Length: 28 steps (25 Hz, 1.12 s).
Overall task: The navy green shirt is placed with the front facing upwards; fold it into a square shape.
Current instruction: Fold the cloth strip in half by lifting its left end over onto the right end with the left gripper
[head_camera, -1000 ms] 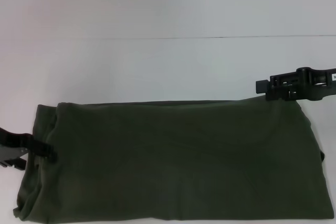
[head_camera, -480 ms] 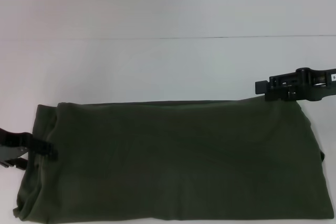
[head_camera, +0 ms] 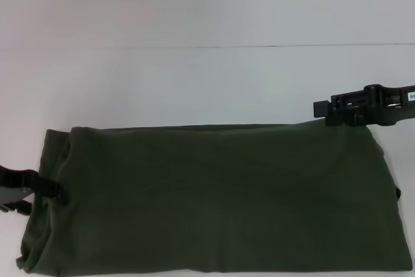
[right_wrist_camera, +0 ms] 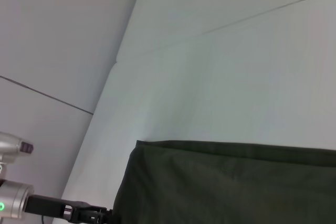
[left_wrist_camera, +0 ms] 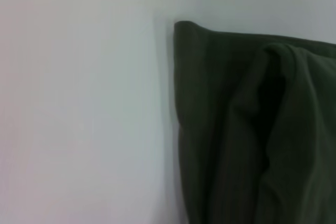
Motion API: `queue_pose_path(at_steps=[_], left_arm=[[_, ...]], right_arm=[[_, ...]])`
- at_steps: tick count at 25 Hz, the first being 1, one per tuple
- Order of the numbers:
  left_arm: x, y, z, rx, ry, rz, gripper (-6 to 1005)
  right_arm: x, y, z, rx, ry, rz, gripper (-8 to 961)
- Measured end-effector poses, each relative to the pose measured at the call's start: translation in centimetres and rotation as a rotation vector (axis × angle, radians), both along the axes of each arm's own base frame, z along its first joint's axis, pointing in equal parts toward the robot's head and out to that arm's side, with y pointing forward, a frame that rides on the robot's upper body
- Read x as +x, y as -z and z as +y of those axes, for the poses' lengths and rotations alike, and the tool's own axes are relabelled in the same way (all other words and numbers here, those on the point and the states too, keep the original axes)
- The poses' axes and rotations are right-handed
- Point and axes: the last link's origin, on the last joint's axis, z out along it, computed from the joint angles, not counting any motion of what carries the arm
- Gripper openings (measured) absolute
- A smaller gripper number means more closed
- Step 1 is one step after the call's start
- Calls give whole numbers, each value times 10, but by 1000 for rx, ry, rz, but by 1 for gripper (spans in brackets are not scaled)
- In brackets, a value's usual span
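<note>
Shirt lies folded into a long band, final folds to a square not yet made.

The left gripper (head_camera: 55, 191) sits at the left edge of the dark green shirt (head_camera: 214, 199) on the white table (head_camera: 194, 82); the right gripper (head_camera: 322, 108) hovers at its far right corner. The left one is not pinching cloth; whether the right one is cannot be told. No containers show.

It looked like a lab or test room rather than a home. A plain white table (head_camera: 207, 82) filled the space, backed by bare pale wall panels (right_wrist_camera: 47, 51) with thin seams. A metal-and-black robot arm (right_wrist_camera: 31, 203) reached in over the table edge.
</note>
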Motion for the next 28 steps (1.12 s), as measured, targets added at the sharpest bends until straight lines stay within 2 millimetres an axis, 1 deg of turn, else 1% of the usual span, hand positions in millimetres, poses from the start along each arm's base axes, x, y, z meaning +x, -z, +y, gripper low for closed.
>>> queue_pose_path(at_steps=[17,28], left_arm=[[3,10,-4,-38,-2,-52,889],[3,9,-3,-24,-4,-63,885]], right_arm=[[0,1,-1,-7,-1,4,573],[-1,2,-3,-18,-5,10,574]])
